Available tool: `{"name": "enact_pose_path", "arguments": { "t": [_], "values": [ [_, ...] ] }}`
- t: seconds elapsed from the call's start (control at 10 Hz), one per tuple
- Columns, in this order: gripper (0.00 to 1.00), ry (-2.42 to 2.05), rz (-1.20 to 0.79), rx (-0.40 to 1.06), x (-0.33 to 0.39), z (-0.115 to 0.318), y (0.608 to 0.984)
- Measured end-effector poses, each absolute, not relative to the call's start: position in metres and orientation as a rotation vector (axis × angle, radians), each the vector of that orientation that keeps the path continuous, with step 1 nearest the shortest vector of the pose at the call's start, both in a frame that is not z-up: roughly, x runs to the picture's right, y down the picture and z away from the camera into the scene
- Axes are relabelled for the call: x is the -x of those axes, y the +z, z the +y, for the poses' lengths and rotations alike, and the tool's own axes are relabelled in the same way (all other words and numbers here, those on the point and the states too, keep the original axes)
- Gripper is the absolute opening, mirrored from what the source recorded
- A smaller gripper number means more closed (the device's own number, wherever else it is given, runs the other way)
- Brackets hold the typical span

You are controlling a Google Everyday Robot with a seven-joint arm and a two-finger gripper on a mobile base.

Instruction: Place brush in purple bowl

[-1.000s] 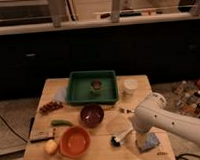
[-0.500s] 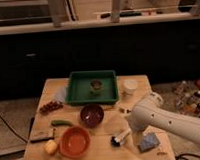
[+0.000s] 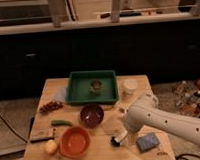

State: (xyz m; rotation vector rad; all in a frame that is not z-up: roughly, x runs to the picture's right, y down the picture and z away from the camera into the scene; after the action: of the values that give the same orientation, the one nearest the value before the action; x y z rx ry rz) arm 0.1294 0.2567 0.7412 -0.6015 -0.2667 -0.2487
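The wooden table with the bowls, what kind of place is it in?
Probably a robot test room set up like a kitchen: a long dark counter behind, a wooden table with a purple bowl and green tray, and the gripper low beside the brush.

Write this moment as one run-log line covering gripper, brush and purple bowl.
gripper: low over brush, near table's front edge | brush: on table | purple bowl: holds no brush | task: not done

Matt wooden table (image 3: 55, 90) under end effector (image 3: 122, 137)
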Motion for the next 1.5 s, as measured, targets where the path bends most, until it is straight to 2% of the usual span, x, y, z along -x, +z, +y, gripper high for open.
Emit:
{"name": "enact_pose_path", "arguments": {
  "t": [1.5],
  "values": [
    [0.8, -0.263, -0.335, 0.625, -0.149, 0.259, 0.821]
  ]
}}
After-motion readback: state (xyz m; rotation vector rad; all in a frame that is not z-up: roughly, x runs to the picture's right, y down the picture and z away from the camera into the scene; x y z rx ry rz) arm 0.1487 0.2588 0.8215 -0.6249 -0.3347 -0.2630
